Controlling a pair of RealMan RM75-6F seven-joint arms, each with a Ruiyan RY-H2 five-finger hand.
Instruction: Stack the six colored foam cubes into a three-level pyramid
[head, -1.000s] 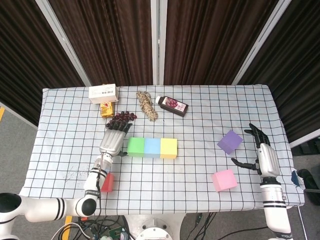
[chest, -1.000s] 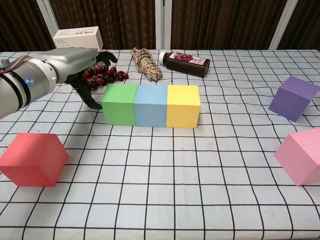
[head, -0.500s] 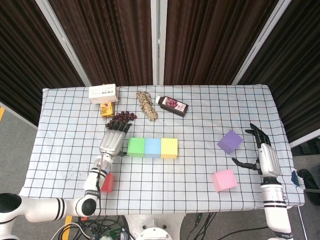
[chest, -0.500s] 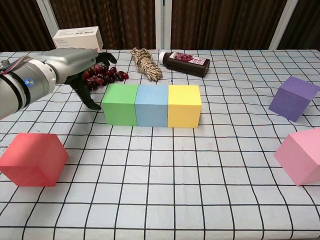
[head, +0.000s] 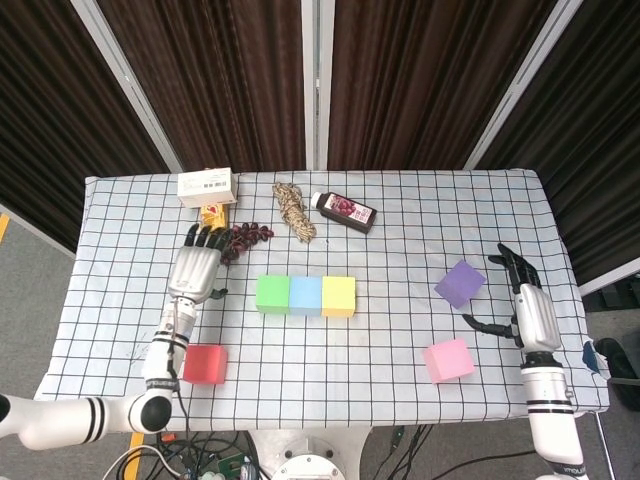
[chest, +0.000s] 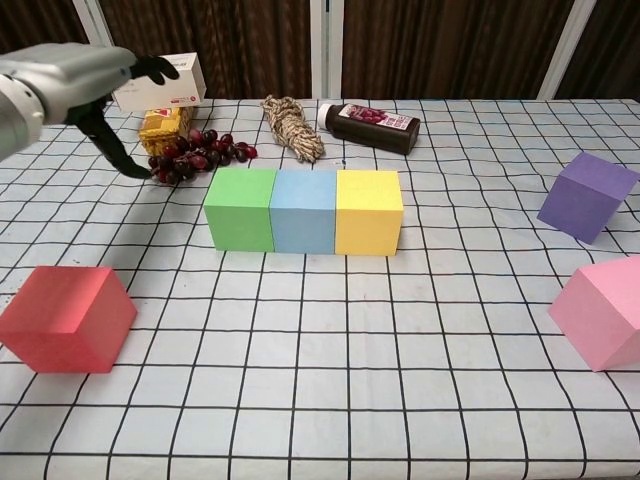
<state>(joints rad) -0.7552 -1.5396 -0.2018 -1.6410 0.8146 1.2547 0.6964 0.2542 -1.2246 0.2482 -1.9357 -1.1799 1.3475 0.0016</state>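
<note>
- The left robot hand (head: 196, 270) has pulled back and up from the green block (head: 272, 294), which it was nearly touching a second ago; it now hangs empty near the grapes (head: 247, 236), fingers spread. The row itself has shifted very slightly to the right.
- Green, the blue block (head: 305, 295) and the yellow block (head: 338, 296) sit side by side, faces touching, mid-worktop (head: 400, 350); that looks like the finished bottom level.
- Three blocks are loose: the red block (head: 204, 364) near the front left, the purple block (head: 460, 283) tilted at the right, and the pink block (head: 447, 360) in front of it.
- The right robot hand (head: 520, 300) hovers just beside the purple block, open and holding nothing.
- I'd guess the second level comes next, and red is the left hand's natural pick, being on its side.
- To do it well: come down over red from above, pinch two opposite faces squarely, and go gently, since foam gives and can twist in the grip.
- Set it astride the seam between green and blue, not over one block, leaving room beside it for a second.
- Lower it straight and let go without dragging; a sideways nudge could split the row apart.
- Keep the wrist away from the grapes and the rope bundle (head: 294, 210) behind.
</note>
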